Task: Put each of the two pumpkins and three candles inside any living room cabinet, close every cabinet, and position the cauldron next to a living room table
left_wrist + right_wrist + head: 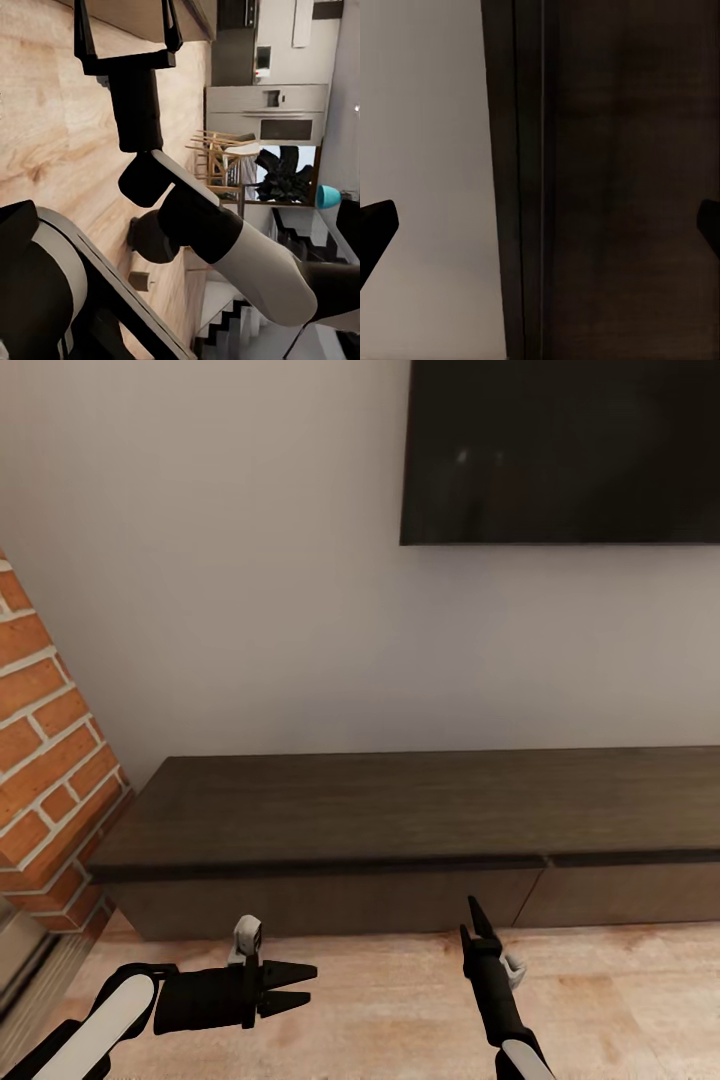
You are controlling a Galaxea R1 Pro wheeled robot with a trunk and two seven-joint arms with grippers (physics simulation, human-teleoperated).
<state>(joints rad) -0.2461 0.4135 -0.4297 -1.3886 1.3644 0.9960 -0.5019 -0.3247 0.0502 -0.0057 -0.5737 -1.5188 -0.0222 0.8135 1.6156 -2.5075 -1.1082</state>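
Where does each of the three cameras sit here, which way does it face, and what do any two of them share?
Head view: on the head, looking down at the cabinet and TV; left gripper and right gripper show.
Left wrist view: on the left arm, looking across at the right gripper, with a kitchen beyond.
Right wrist view: on the right arm, facing the cabinet; fingertips at the edges.
Shared: cabinet, right gripper.

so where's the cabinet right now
In the head view the cabinet runs along the wall under the tv, straight ahead, drawers shut, brick column at its left end.
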